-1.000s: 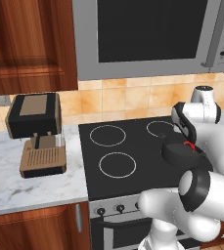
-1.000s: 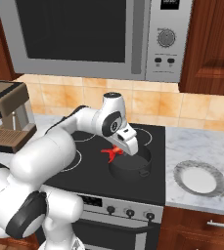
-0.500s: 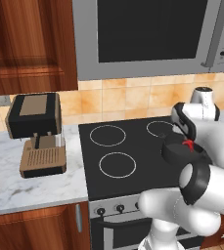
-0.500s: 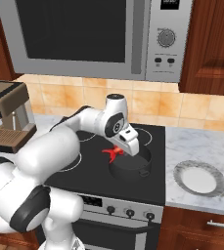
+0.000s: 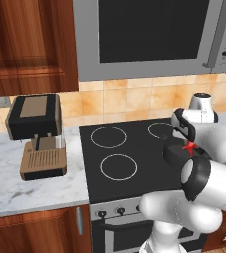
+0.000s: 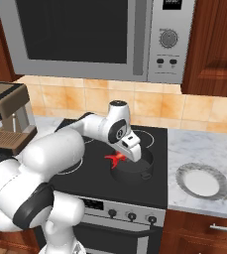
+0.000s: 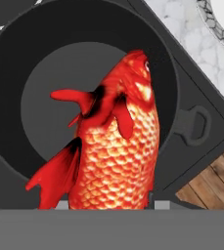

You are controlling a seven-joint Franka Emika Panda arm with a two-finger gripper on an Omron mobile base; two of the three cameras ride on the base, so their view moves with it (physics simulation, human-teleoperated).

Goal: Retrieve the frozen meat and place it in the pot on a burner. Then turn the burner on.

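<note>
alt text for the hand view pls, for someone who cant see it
A red-orange scaly fish, the frozen meat, hangs close to the camera over the open mouth of the black pot, which sits on a dark stovetop. Past the stove's corner are a strip of marble counter and a patch of wooden floor.

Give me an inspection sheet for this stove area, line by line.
Surface: black stovetop, marble counter on both sides.
Job's things: red fish held over the black pot on a right-hand burner.
Clutter: coffee machine, pale grey dish.
End effector: shut on the fish, above the pot.
Cables: nothing seen.
Surroundings: microwave, wooden cabinets, tiled backsplash, stove knobs.
</note>
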